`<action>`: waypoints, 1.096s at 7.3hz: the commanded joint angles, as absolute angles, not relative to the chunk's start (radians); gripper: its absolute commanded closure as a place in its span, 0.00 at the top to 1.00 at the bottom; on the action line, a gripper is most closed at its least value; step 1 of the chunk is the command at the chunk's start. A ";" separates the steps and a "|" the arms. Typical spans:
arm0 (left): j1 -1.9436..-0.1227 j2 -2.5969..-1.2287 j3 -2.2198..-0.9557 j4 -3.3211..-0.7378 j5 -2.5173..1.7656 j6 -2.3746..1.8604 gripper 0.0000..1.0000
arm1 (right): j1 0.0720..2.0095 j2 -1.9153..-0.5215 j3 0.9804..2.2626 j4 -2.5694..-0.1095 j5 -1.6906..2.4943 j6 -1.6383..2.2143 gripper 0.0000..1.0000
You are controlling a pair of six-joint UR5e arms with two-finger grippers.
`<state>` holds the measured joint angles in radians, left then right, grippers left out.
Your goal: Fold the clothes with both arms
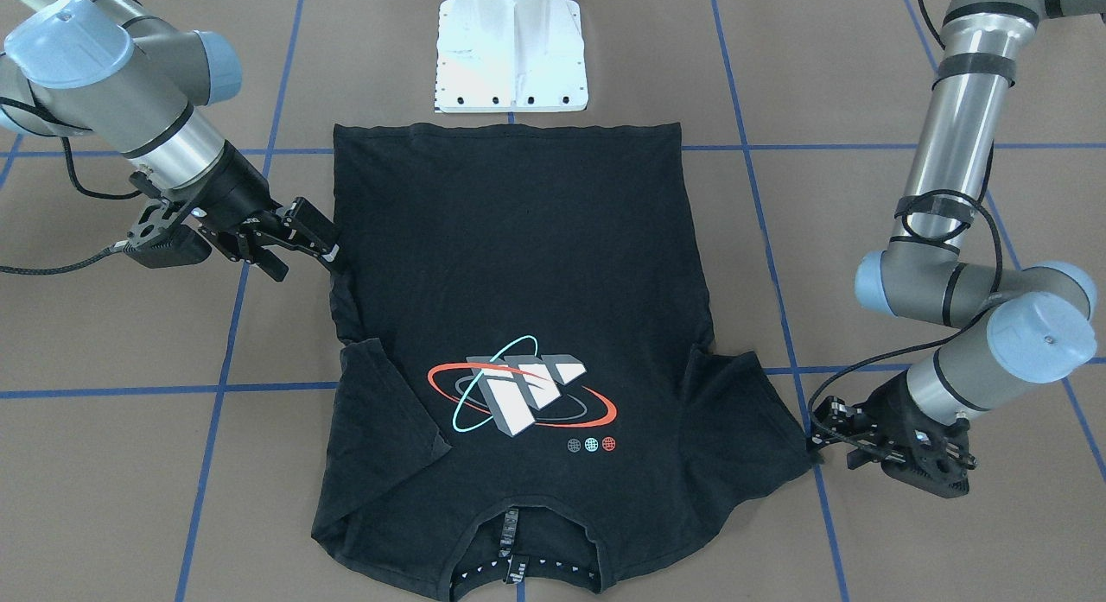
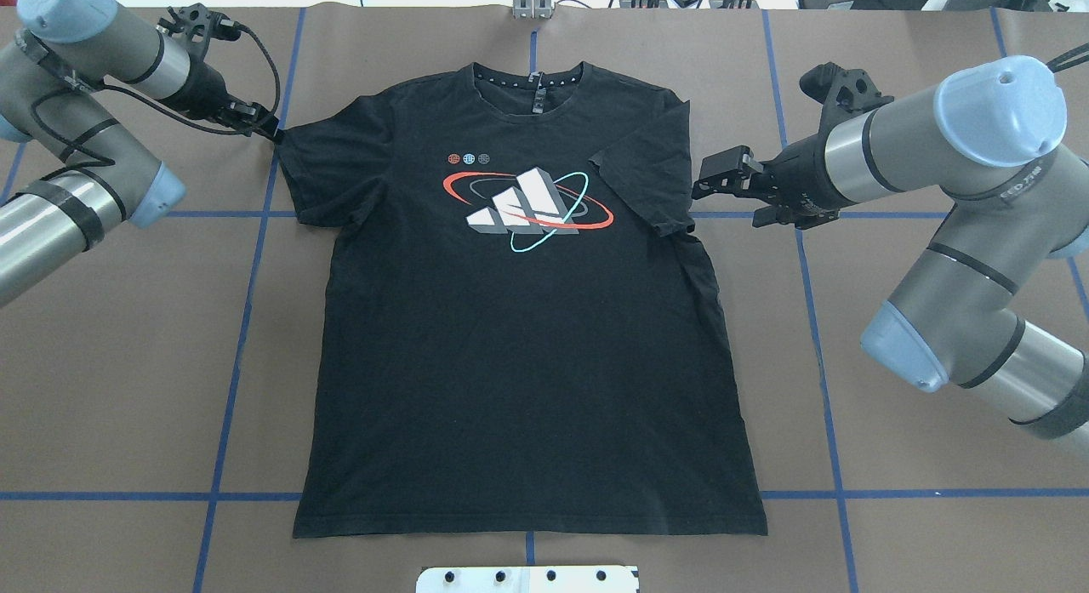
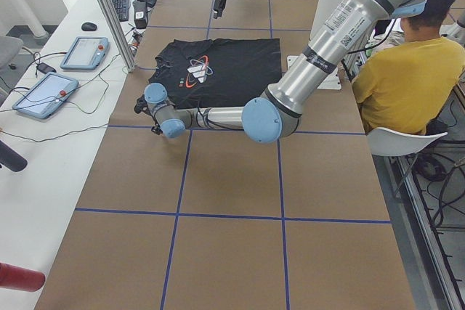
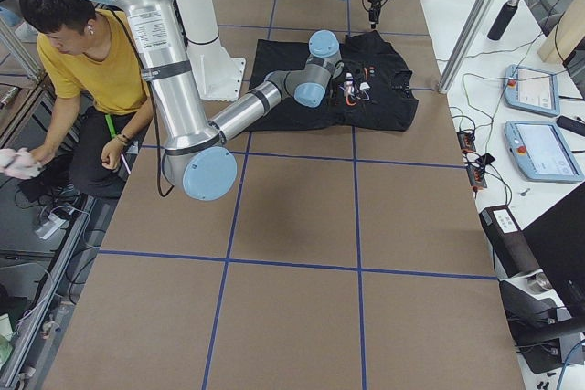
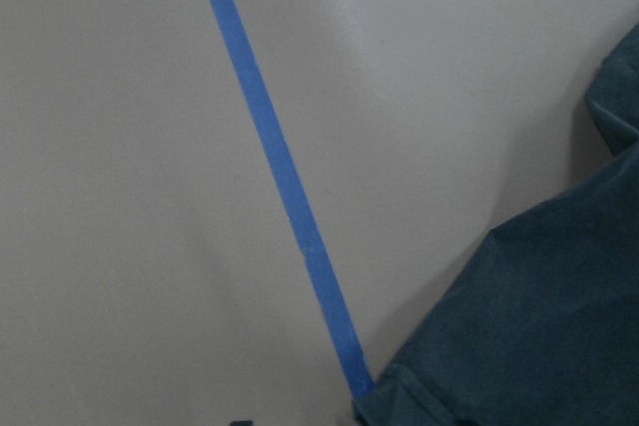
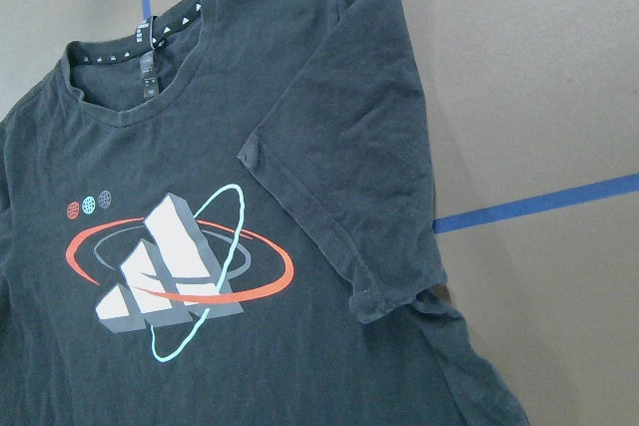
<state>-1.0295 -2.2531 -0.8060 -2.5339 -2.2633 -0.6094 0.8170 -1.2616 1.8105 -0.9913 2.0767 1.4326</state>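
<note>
Flat and print-up on the brown table (image 2: 128, 363), a black T-shirt (image 2: 527, 363), hem nearest the base. Farther out, right gripper (image 2: 719, 193), fingers spread, just beside the folded-in sleeve (image 2: 647, 176). Farthest, left gripper (image 2: 268, 127) at the other sleeve's tip (image 2: 293, 142), jaws partly open, perhaps closing; cannot tell.

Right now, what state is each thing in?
T-shirt, lying flat, print up.
Right gripper, jaws open, beside the shirt.
Left gripper, at a sleeve's edge; jaws partly open; whether closing can't be made out.
Sleeve near right gripper, folded in over the chest.
Sleeve near left gripper, spread flat.
</note>
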 commanded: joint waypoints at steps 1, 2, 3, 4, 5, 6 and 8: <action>-1.016 -2.264 -0.802 -2.539 -2.232 -0.612 0.59 | 0.818 -1.262 1.813 -0.991 2.075 1.433 1.00; -1.015 -2.269 -0.793 -2.539 -2.229 -0.612 0.58 | 0.816 -1.261 1.813 -0.992 2.074 1.433 1.00; -1.015 -2.273 -0.793 -2.539 -2.215 -0.612 0.57 | 0.816 -1.261 1.812 -0.992 2.072 1.433 1.00; -1.012 -2.281 -0.789 -2.539 -2.206 -0.612 0.53 | 0.812 -1.259 1.812 -0.991 2.069 1.433 1.00; -1.011 -2.283 -0.787 -2.539 -2.203 -0.612 0.40 | 0.811 -1.259 1.812 -0.991 2.069 1.433 1.00; -1.009 -2.283 -0.787 -2.539 -2.201 -0.612 0.27 | 0.811 -1.256 1.812 -0.992 2.068 1.433 1.00; -1.011 -2.292 -0.788 -2.539 -2.201 -0.644 0.00 | 0.811 -1.252 1.812 -0.991 2.068 1.433 1.00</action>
